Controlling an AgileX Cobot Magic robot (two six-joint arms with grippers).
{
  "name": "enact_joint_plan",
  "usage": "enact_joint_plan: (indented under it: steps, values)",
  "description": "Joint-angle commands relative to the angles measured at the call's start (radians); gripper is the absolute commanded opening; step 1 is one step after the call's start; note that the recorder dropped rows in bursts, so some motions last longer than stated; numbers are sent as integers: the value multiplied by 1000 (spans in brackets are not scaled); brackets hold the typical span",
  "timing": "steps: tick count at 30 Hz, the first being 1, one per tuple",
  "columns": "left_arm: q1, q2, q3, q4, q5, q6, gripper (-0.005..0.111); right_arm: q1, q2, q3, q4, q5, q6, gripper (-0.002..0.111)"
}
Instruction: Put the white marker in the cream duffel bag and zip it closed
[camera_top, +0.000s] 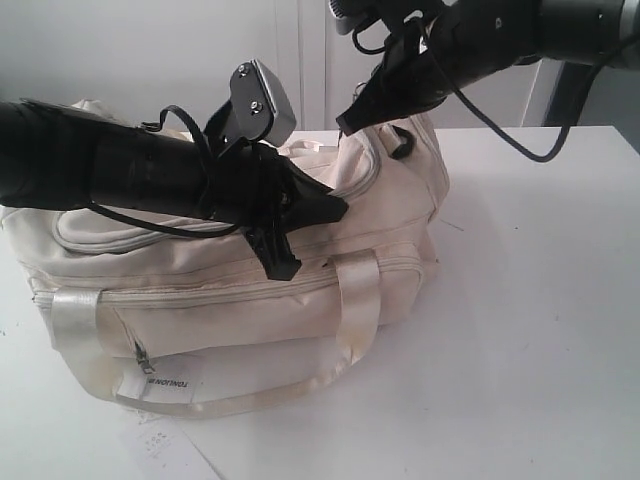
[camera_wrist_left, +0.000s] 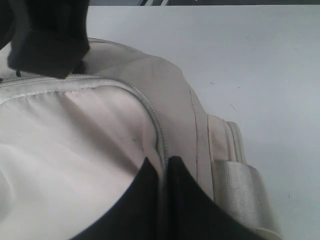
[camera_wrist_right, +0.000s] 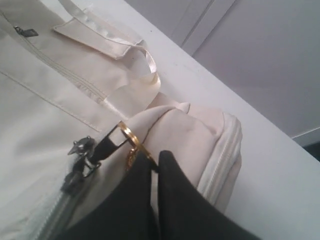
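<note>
Exterior view: cream duffel bag (camera_top: 250, 310) lies lengthwise left-right.

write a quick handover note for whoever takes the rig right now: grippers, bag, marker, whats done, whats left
Left gripper: jaws shut, pinching the zipper seam on top of the cream duffel bag.
Right gripper: jaws shut on the gold ring-shaped zipper pull at the bag's end.
White marker: not visible in any view; cannot tell if it is inside.
Done: zipper stretches in view look closed.
Left: confirm the marker is inside and the zip is fully shut, then release.
</note>
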Motion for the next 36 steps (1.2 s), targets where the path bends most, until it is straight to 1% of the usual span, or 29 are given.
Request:
enact_joint_plan:
  steps: [1, 14, 20, 22, 24, 25, 27, 29, 31, 33, 36]
  values:
    - [-5, -8, 10, 23, 74, -1, 0, -22, 16, -5, -27, -106, 17, 0]
    - [-5, -8, 10, 23, 74, -28, 0, -35, 48, -5, -27, -195, 15, 0]
    - [-5, -8, 10, 23, 74, -72, 0, -45, 51, -5, -27, -228, 17, 0]
    - [-5, -8, 10, 23, 74, -76, 1, -45, 51, -5, -27, -230, 19, 2]
    - [-5, -8, 10, 23, 74, -76, 8, -45, 51, -5, -27, -218, 19, 8]
    - [-5, -8, 10, 23, 74, -76, 13, -45, 51, -5, -25, -213, 19, 13]
    - [-5, -8, 10, 19, 72, -76, 25, -45, 51, -5, -15, -195, 24, 25]
    - [-5, -8, 10, 19, 68, -76, 37, -45, 45, -5, -13, -161, 50, 40]
    - [-4, -8, 10, 18, 43, -88, 46, -45, 33, -5, -13, -118, 87, 52]
    - [-4, -8, 10, 16, -2, -134, 52, -45, 19, -5, -13, -74, 118, 59]
    - [-4, -20, 10, 16, -100, -268, 61, -45, -13, -5, -13, -8, 147, 60]
